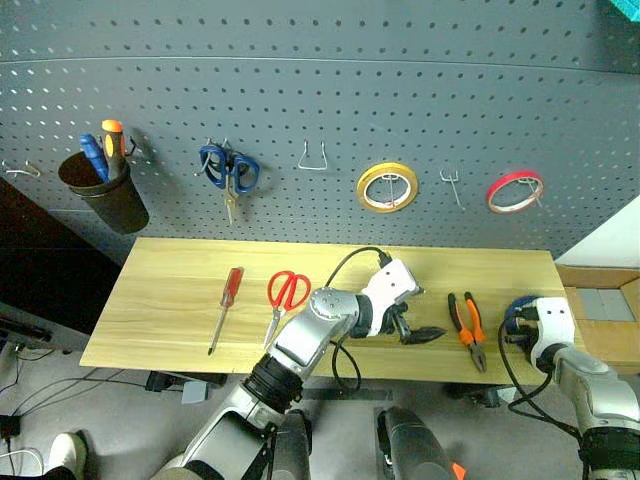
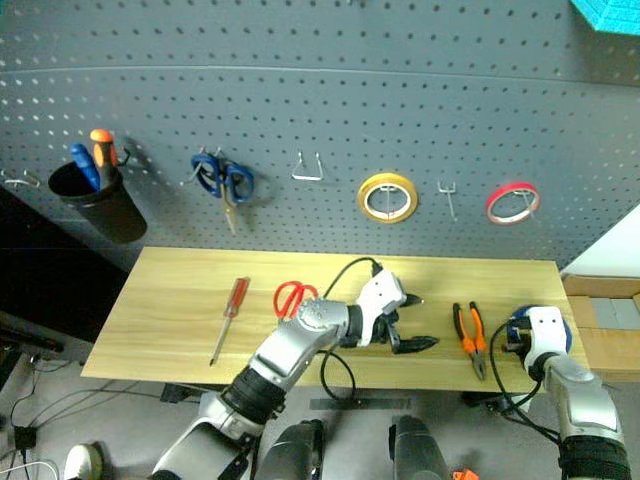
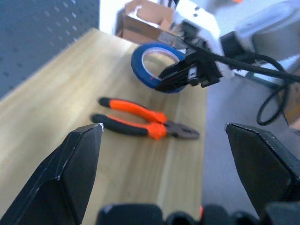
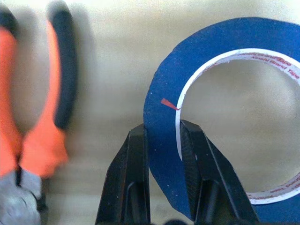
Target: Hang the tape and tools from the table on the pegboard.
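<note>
Tape (image 4: pixel 164 136), blue roll: you have it pinched through its wall by the right gripper (image 4: pixel 164 140), one finger outside, one inside the white rim, at the table's (image 1: pixel 170 300) right end just right of the pliers (image 1: pixel 466 325). It seems barely lifted, if at all.

Left gripper (image 1: pixel 420 333): jaws spread, empty, hovering just left of the pliers.

Red scissors (image 1: pixel 287 292), screwdriver (image 1: pixel 227 305): further left on the table.

Pegboard (image 1: pixel 320 100): none of the four hung yet (bare hooks wait).
</note>
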`<state>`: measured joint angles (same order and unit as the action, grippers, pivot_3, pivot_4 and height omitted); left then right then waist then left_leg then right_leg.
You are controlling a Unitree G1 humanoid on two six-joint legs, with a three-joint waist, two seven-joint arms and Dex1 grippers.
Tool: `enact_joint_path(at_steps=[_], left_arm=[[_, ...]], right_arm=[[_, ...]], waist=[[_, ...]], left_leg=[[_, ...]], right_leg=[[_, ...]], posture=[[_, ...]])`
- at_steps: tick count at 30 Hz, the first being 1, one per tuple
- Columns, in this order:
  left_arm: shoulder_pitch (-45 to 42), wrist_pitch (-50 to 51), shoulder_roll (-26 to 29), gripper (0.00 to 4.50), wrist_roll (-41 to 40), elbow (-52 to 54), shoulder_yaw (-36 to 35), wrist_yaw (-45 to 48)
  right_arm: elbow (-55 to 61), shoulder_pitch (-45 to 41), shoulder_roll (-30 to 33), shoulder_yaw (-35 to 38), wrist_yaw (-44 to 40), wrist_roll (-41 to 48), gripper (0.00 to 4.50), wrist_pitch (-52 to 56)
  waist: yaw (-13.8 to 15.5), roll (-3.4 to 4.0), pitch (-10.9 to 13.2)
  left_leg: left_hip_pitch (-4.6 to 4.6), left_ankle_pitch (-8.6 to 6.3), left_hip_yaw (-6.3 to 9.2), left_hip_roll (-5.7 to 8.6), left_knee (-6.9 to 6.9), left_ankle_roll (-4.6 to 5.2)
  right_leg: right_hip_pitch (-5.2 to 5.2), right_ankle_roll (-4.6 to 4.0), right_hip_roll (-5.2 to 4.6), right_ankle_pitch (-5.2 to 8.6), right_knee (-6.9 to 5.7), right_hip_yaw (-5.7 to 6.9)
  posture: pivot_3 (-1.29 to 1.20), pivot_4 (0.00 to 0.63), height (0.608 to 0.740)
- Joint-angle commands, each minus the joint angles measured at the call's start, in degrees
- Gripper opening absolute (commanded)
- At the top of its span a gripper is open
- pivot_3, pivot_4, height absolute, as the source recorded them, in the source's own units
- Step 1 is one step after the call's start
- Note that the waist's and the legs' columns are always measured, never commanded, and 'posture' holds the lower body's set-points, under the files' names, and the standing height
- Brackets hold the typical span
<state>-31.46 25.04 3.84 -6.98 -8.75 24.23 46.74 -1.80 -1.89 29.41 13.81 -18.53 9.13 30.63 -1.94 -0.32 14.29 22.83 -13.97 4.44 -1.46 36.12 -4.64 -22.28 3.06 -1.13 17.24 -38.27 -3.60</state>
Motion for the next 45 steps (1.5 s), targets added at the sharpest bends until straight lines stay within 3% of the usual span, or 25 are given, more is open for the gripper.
enact_joint_path(at_steps=[1,7,10,13,19,22,28,37,45], left_arm=[[2.4,1.4,2.2,4.50,-1.7,9.9,-4.0,-2.2],[10.9,7.8,5.3,4.50,-3.9,24.5,-8.6,-8.1],[12.3,9.6,5.4,4.50,-4.0,27.0,-9.5,-10.3],[14.7,12.4,4.8,4.50,-4.9,32.2,-11.9,-14.6],[14.1,15.1,3.8,4.50,-5.6,32.9,-12.7,-18.7],[11.4,14.0,1.8,4.50,-5.6,30.2,-13.0,-20.5],[7.3,11.3,0.9,4.50,-4.4,25.7,-12.8,-21.7],[4.9,9.7,0.9,4.50,-4.6,23.0,-12.8,-22.3],[5.1,8.6,0.9,4.50,-4.4,22.0,-12.0,-22.1]], right_arm=[[19.6,6.8,-0.4,-2.7,2.0,-3.5,0.37,-2.7],[34.2,17.5,-3.9,-12.7,7.1,-13.6,0.37,-9.3],[33.9,19.1,-3.4,-15.5,7.6,-17.6,0.37,-13.3],[29.5,19.5,-1.6,-19.1,11.1,-25.5,0.37,-25.0],[18.5,7.9,-1.6,-19.0,12.5,-27.3,0.37,-35.8],[9.0,-2.6,-2.3,-21.0,11.9,-28.1,0.37,-40.7],[-5.8,-13.9,-3.6,-22.8,8.8,-26.4,0.37,-46.4],[-15.2,-22.0,-5.5,-19.0,-1.3,-15.5,0.37,-37.3],[-10.0,-18.4,-7.0,-16.7,0.0,-13.9,2.80,-32.2]], waist=[[0.0,0.13,-0.1],[0.1,0.18,-2.1],[0.1,-0.14,-2.8],[0.1,-0.46,-4.4],[-0.3,-0.77,-5.8],[-0.2,-0.91,-6.4],[0.3,-0.90,-7.2],[0.4,-0.86,-7.2],[0.4,-0.78,-7.5]], left_leg=[[0.00,0.01,0.00,0.00,-0.02,-0.02],[0.11,0.01,0.00,-0.04,-0.05,-0.12],[0.04,0.14,-0.02,0.12,0.12,-0.36],[-0.18,0.07,-0.02,0.13,0.38,-0.19],[-1.02,0.08,-0.05,0.06,0.60,-0.12],[-1.03,0.15,-0.04,0.06,0.67,-0.01],[-0.99,0.15,-0.03,0.08,0.66,0.00],[-0.93,0.15,-0.02,0.10,0.66,0.00],[-0.95,0.15,-0.02,0.10,0.69,0.00]], right_leg=[[-0.04,0.00,0.00,0.00,-0.08,0.01],[-0.33,-0.08,0.03,0.22,-0.49,-0.06],[-0.20,0.03,-0.09,0.17,-0.58,-0.16],[0.12,0.39,-0.07,0.25,-0.56,-0.20],[0.90,0.34,0.08,0.07,-0.62,-0.29],[0.94,0.36,0.11,-0.03,-0.63,-0.30],[0.93,0.04,0.11,-0.21,-0.61,-0.32],[0.90,0.03,0.09,-0.22,-0.62,-0.32],[0.90,0.03,0.09,-0.22,-0.68,-0.34]], posture=[[-0.04,0.157,0.740],[-0.05,0.103,0.740],[-0.05,0.079,0.740],[-0.03,0.061,0.740],[0.00,0.035,0.740],[0.01,0.029,0.740],[0.04,0.023,0.740],[0.06,0.017,0.740],[0.05,0.020,0.740]])
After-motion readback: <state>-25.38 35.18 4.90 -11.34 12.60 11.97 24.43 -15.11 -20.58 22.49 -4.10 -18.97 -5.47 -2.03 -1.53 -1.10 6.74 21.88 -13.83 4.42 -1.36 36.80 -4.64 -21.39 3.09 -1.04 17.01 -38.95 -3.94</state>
